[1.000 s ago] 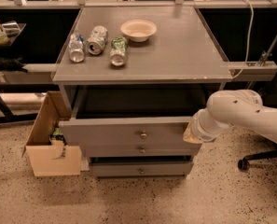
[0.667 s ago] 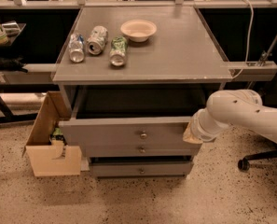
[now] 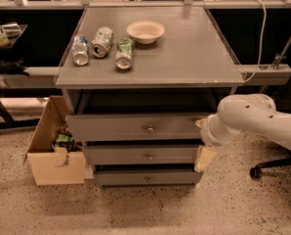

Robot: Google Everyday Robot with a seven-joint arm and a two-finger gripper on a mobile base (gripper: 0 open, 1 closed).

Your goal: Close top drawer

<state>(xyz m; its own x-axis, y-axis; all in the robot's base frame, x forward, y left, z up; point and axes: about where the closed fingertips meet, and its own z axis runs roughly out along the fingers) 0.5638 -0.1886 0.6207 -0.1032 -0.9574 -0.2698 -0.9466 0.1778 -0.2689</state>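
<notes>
The top drawer (image 3: 135, 127) is a wide grey front with a small round knob (image 3: 149, 129) at its centre. It stands out a little from the cabinet, and a dark gap shows above it under the table top (image 3: 194, 58). My gripper (image 3: 204, 153) is at the right end of the drawer fronts, just below the top drawer's right corner. The white arm (image 3: 253, 119) comes in from the right.
Two narrower grey drawer fronts (image 3: 147, 155) sit below the top one. Three cans (image 3: 102, 41) and a pale bowl (image 3: 145, 31) lie on the table top. An open cardboard box (image 3: 54, 148) stands on the floor at the left. A chair base (image 3: 272, 168) is at the right.
The top drawer has slid in toward the cabinet, so the second drawer front now shows below it. The gripper has opened wider at the drawer's right end; the arm has barely moved.
</notes>
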